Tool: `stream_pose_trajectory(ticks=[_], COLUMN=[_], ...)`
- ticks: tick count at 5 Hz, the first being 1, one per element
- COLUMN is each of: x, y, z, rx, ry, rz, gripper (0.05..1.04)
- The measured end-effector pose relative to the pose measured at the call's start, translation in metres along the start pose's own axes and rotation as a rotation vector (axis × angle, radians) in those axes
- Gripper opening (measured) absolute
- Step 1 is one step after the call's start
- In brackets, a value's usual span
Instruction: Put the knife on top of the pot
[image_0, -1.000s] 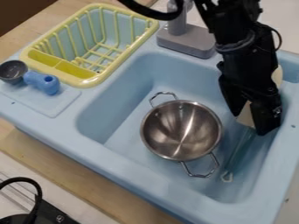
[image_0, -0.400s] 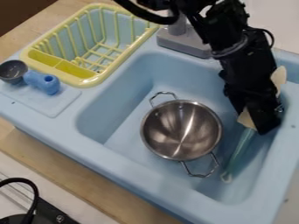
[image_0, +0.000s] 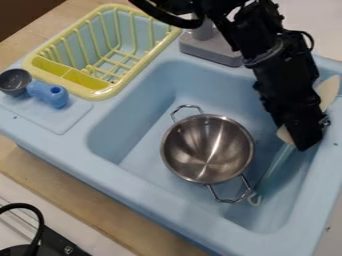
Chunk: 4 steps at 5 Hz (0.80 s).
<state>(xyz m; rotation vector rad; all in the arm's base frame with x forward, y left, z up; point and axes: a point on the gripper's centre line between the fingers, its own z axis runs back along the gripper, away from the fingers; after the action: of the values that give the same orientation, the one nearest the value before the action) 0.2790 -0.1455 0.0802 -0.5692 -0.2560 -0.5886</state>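
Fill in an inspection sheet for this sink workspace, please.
Surface: light blue toy sink with a sunken basin.
Pot: metal, two handles, upright and open in the basin; no knife on top.
Knife: pale blade, green handle slanting down beside the pot; contact with the pot's handle cannot be told.
Clutter: yellow rack, gray cup and blue piece on the sink's left part.
Gripper: black gripper, over the knife's middle.
Cables: black, at top and lower left; across pot or basin, nothing seen.
Surroundings: wooden surface alongside the sink.
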Motion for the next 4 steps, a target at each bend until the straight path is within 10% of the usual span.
stream_pose_trajectory(ticks=[2,4], x=[0.015,0.001], y=[-0.011,-0.022], z=[0.033,0.064], rx=[0.052,0.197], ry=[-0.133,-0.11], rz=[0.026,0.22], gripper=[0.055,0.055])
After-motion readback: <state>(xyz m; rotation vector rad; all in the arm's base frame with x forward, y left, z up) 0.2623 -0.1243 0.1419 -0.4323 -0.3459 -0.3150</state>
